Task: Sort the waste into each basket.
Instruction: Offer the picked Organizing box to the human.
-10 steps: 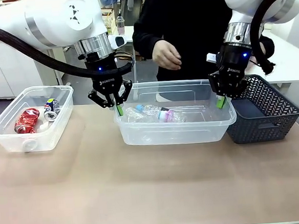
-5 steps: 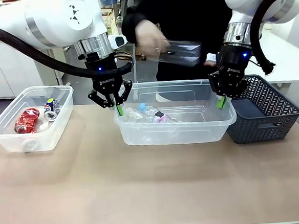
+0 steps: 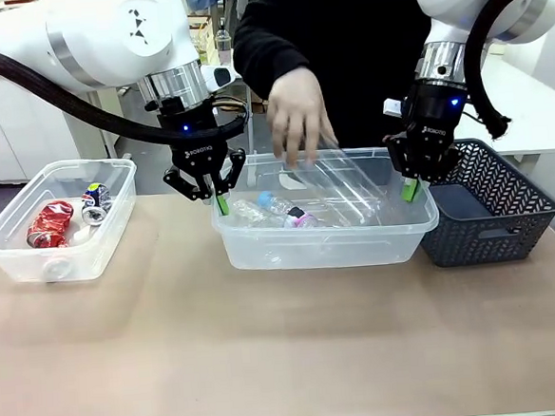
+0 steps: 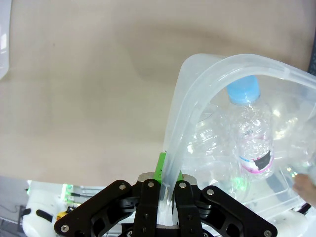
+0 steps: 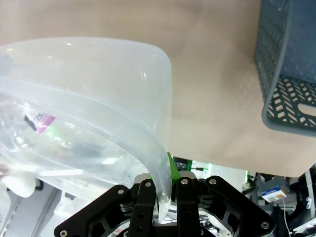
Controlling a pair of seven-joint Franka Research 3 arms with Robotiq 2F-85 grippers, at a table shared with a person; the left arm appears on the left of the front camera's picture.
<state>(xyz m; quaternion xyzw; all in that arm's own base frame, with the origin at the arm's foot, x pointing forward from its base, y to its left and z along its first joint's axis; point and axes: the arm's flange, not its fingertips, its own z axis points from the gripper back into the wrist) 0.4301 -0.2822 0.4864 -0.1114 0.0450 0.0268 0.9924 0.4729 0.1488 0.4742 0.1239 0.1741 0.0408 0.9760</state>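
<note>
The sorting looks close to done, judging by how things lie. The tub on the left (image 3: 58, 223) stands on the bench (image 3: 287, 341) and holds a crushed red can (image 3: 50, 225) with a blue-and-white can (image 3: 95, 200) just beside it, toward the far side. The middle tub (image 3: 327, 233) holds clear plastic bottles: one with a light blue cap and a pink-and-black label band (image 4: 251, 133) lies toward its left end, and the person's hand (image 3: 300, 121) reaches from the far side over the tub, lowering another clear bottle (image 3: 338, 187) into it. The dark lattice basket (image 3: 492, 207) stands just to the right of that tub, and it looks empty. No loose cans or bottles lie on the open bench, so what seems left is the bottle now in the person's hand. The left tool (image 3: 222, 204) is closed on the rim at the middle tub's left end, its green pads pinching the rolled edge, as the left wrist view shows (image 4: 165, 190). The right tool (image 3: 410, 191) is likewise clamped on the rim at the right end (image 5: 165, 190). As for writing, "ROBOTIQ" can be made out on the body of the left tool in the front view; the print on the bottle labels and the cans is too small or blurred to read.
</note>
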